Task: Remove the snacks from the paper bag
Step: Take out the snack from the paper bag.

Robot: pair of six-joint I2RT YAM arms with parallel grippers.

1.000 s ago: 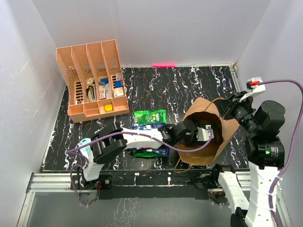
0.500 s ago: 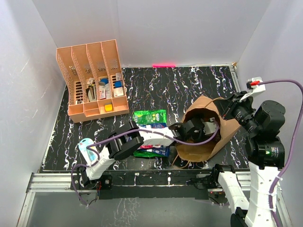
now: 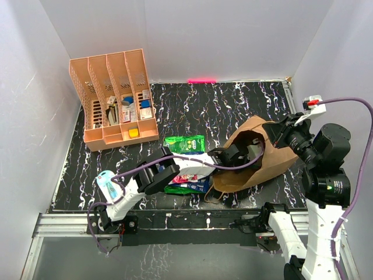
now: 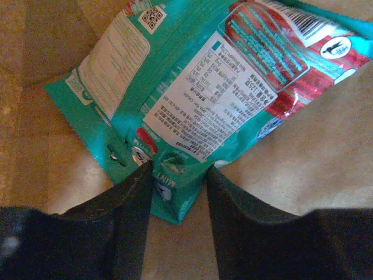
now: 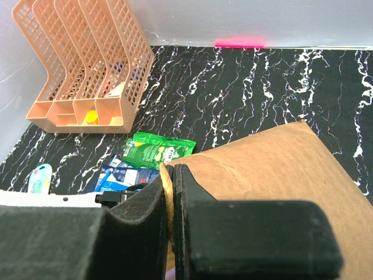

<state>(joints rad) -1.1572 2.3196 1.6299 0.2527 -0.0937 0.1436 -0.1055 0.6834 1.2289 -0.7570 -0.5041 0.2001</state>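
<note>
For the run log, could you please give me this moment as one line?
left gripper closing on teal packet inside paper bag | right gripper shut on bag rim | green packet out on table

White arms (image 3: 322, 248), black joints, purple cables (image 3: 351, 101)

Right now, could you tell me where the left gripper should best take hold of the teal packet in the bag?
The teal packet lies flat against the bag wall, one sealed corner pointing at the left gripper. Grip that thin corner, coming straight in through the mouth, where the jaws sit.
</note>
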